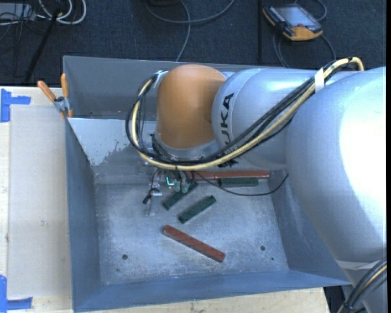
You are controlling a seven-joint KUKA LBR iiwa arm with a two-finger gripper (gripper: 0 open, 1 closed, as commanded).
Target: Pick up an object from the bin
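My gripper (158,194) hangs low over the back middle of the bin floor, under the orange wrist cover; its metal fingertips show near the floor. A dark green bar (177,195) lies right beside the fingertips, partly under the gripper. A second dark green bar (197,208) lies just to its right, tilted. A reddish-brown flat stick (193,243) lies on the floor nearer the front, clear of the gripper. Nothing shows between the fingers.
Along the back of the floor, under the arm, lie a long brown stick (238,174) and another dark green bar (240,182). The arm covers the bin's right side. The left and front of the floor are bare metal.
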